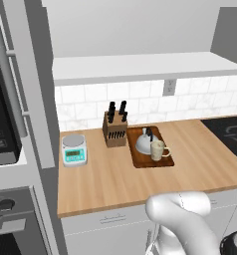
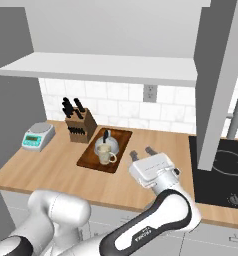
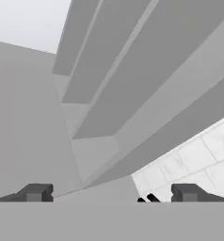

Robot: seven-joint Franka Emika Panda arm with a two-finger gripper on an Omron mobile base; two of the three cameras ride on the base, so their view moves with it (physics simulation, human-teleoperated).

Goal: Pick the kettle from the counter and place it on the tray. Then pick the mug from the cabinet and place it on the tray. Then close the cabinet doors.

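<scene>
**Dark-brown tray loaded, cabinet doors open**

Dark-brown wooden tray flat on the light butcher-block worktop, just right of the knife block. Silver-grey kettle on the tray's back half, black handle arched over it; cream mug on the tray too, just in front of the kettle and apparently touching it, loop handle toward the right in the left base view. Same pair in the right base view — kettle behind, mug in front, both inside the tray rim.

Teal-faced kitchen scale near the worktop's left end, apart from the knife block. Black cooktop at the right end.

Above, the light-grey cabinet with its pale interior exposed — one door swung out edge-on at the right of the right base view, bar handle on its far side.

Hand raised over the worktop, right of the tray and clear of it, pointing up and back toward the cabinet. Fingers spread wide, nothing between them; grey cabinet underside and white wall tiles beyond them in the hand view.
</scene>
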